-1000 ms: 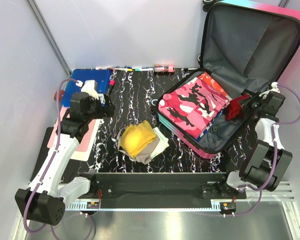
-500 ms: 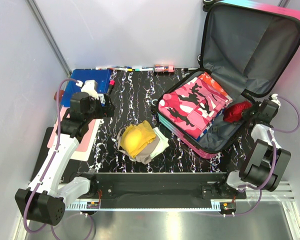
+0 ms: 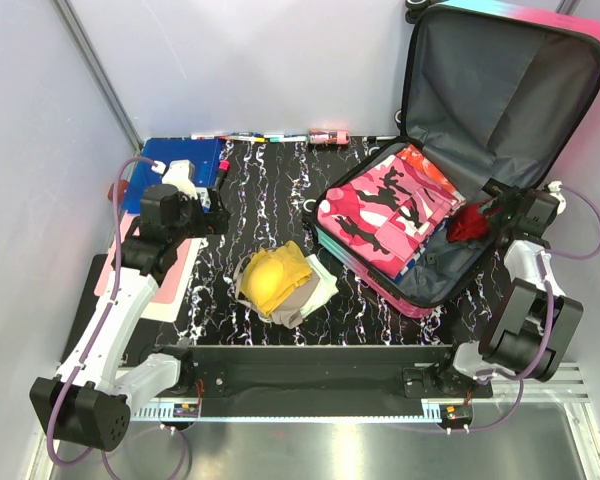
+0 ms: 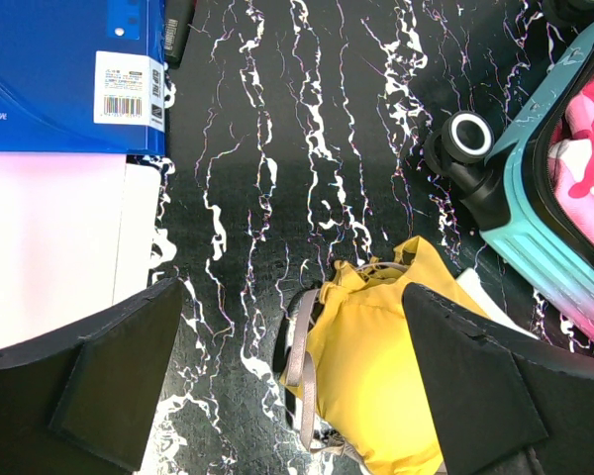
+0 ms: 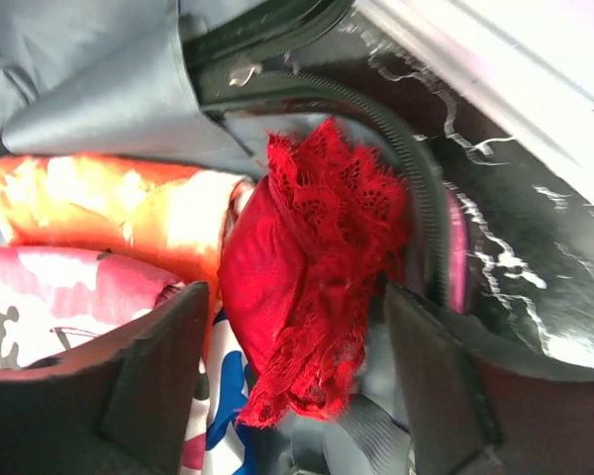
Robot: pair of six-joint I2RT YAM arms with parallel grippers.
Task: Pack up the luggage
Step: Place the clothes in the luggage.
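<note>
Your right tool is spread wide around a limp red lace garment just inside the luggage, which lies open on the table with its lid raised. Your left tool, wide and empty, hovers beside a yellow garment left of the luggage. The shell looks stiff and slick, so take the lid by its rim.
</note>
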